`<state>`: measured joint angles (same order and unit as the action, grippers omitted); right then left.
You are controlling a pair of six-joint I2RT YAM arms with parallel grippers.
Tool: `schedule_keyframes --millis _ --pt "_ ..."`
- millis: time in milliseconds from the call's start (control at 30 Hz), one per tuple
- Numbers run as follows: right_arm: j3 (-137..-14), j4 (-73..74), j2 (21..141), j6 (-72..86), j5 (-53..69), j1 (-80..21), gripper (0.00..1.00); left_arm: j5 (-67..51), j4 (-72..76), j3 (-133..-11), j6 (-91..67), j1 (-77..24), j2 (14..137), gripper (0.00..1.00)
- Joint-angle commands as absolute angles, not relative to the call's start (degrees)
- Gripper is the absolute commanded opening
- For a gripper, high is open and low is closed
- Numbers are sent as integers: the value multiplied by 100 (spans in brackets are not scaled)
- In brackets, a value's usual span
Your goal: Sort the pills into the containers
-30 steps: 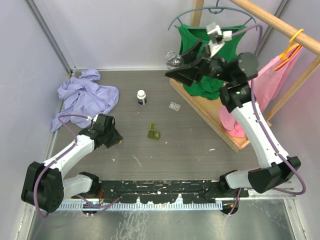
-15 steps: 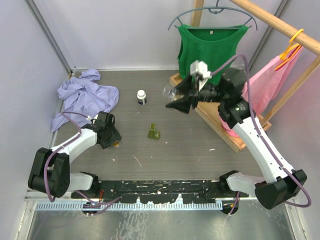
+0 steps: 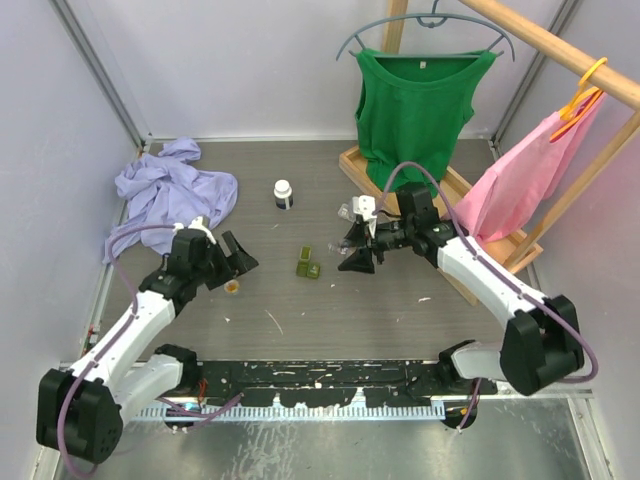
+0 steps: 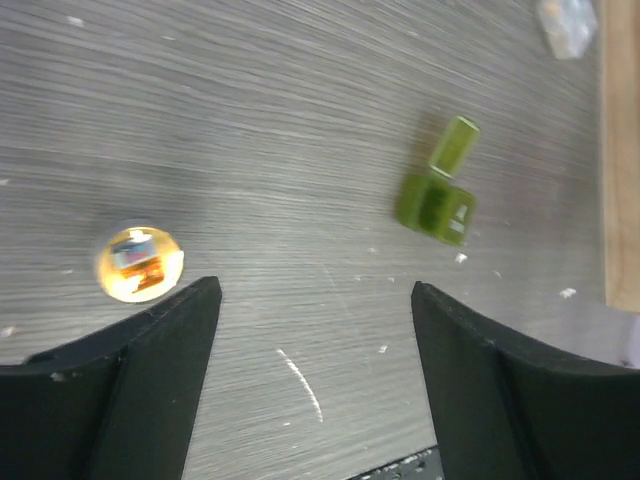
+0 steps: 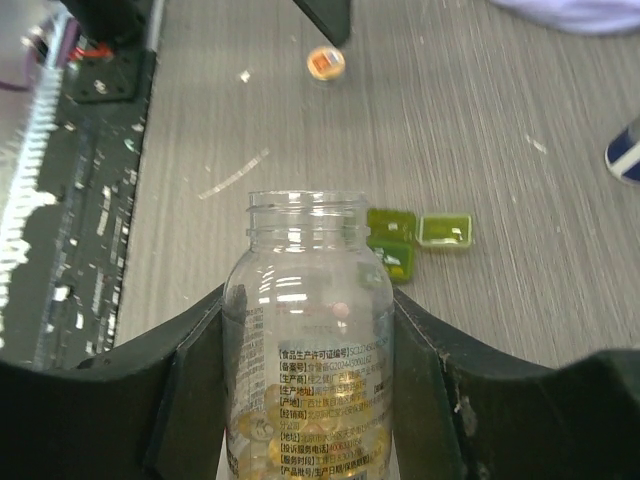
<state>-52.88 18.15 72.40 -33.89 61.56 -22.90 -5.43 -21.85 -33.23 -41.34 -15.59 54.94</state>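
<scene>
The olive green pill case [image 3: 308,265] lies open mid-table; it also shows in the left wrist view [image 4: 438,196] and the right wrist view [image 5: 417,237]. The clear pill case [image 4: 566,22] lies farther back by the wooden base. My right gripper [image 3: 356,250] is shut on an uncapped clear bottle [image 5: 308,330] with yellow pills at its bottom, held some way above the table just right of the green case. My left gripper [image 3: 236,257] is open and empty, left of the green case. An orange cap [image 3: 232,287] lies on the table by its left finger [image 4: 150,350].
A small white bottle with a dark label [image 3: 284,193] stands behind the green case. A purple cloth [image 3: 175,190] is heaped at the back left. A wooden rack base [image 3: 420,235] with hanging green and pink shirts fills the right side.
My right arm has come down from high by the hanger to some way above the table beside the green case, bottle still in its jaws. My left gripper has turned toward the middle.
</scene>
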Motion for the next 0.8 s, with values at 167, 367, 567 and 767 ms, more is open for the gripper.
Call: schedule_keyframes --millis 167,367,567,767 --pt "-5702 2119 8146 -4113 5444 -2307 1 -2238 12 -2799 -4693 -1630 6398 36" --pt "-5600 2119 8234 -4083 5234 -2300 1 -2000 475 -3298 -4690 -2188 7880 29" --pt "-5571 2191 8355 -4153 5329 -2301 1 -1573 528 -3767 -4528 -2445 8838 28" --pt "-5693 2426 8477 -4289 5414 -2295 1 -1420 492 -4017 -4431 -2639 9301 27"
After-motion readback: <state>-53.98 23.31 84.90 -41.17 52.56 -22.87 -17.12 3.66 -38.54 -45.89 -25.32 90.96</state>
